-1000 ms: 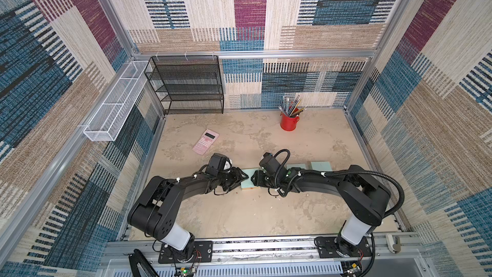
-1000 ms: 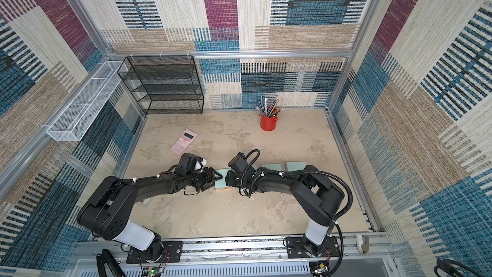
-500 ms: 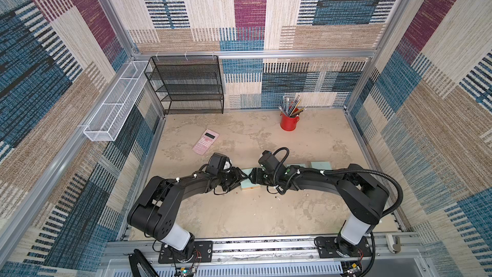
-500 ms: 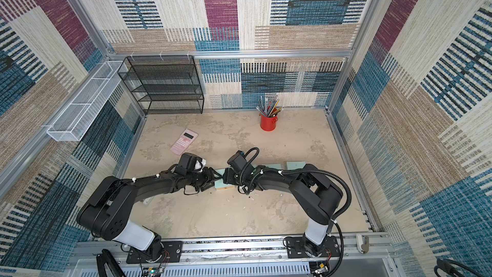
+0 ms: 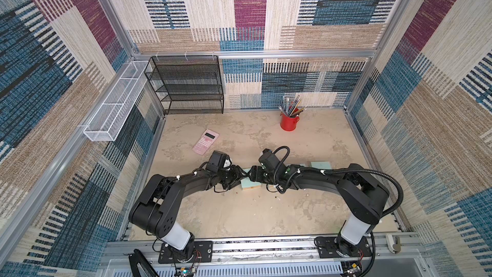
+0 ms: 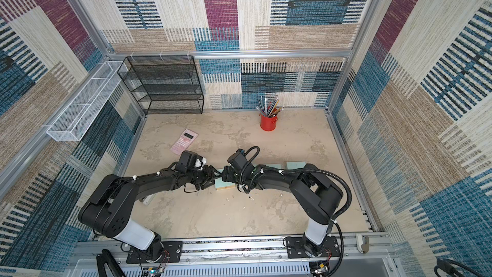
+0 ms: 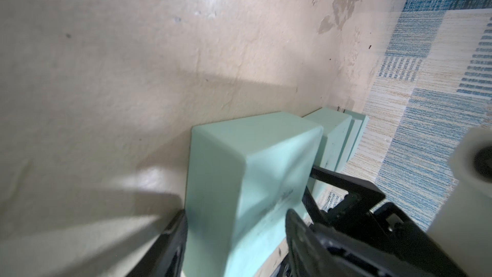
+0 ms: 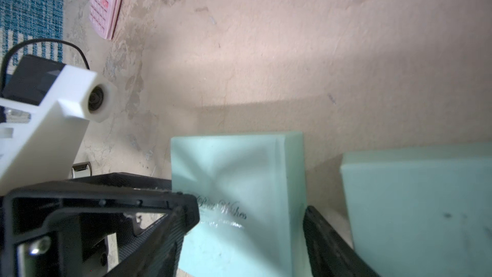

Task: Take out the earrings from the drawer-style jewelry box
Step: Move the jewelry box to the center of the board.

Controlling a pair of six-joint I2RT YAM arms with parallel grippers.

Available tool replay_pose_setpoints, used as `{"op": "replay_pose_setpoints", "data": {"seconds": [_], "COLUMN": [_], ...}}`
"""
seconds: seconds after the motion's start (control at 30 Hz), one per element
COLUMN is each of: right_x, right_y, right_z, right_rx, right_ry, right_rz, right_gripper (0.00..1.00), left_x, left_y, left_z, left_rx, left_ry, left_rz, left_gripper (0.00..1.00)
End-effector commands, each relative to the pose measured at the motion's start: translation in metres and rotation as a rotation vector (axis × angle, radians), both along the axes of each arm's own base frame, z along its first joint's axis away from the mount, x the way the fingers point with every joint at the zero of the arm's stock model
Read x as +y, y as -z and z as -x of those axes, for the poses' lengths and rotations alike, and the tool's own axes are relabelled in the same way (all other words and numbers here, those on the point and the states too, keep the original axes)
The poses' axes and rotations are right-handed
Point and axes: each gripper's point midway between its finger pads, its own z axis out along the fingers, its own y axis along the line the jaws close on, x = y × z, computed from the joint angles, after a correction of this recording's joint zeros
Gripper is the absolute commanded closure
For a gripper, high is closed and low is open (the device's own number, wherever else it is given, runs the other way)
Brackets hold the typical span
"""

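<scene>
While the earrings (image 5: 306,195) are lying as pale specks on the bare counter (image 5: 239,222), just in front of the jewelry box (image 5: 250,184) and toward the front edge, I am judging them feather-light, hard and easy to flick away. Each is calling for a fingertip pinch straight down across its body. Whether more are hiding inside the box, I cannot tell. The left end effector (image 7: 237,217) is clamping the box by its two sides. The right end effector (image 8: 250,209) is straddling the same box from the opposite end, and I cannot tell whether it is pressing. A second mint box (image 8: 412,195) is crowding its outer finger. Open room is stretching toward the front edge. The calculator (image 5: 205,142) and pencil cup (image 5: 289,122) are standing well apart, nearer the back edge.
</scene>
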Motion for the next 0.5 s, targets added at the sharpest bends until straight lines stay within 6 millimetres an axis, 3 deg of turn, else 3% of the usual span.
{"op": "replay_pose_setpoints", "data": {"seconds": [0.0,0.47], "right_x": [0.005,0.0028], "right_y": [-0.0035,-0.0007], "right_z": [0.0013,0.0033], "right_rx": [-0.006,0.0], "right_ry": [-0.023,-0.014], "right_rz": [-0.014,-0.023], "right_gripper": [0.27,0.27], "left_x": [-0.0034,-0.0071], "left_y": [-0.0056,-0.008], "left_z": [-0.006,-0.0145], "left_rx": [-0.028,-0.042], "left_ry": [0.014,0.011], "left_rz": [0.015,0.036], "left_gripper": [0.4,0.4]}}
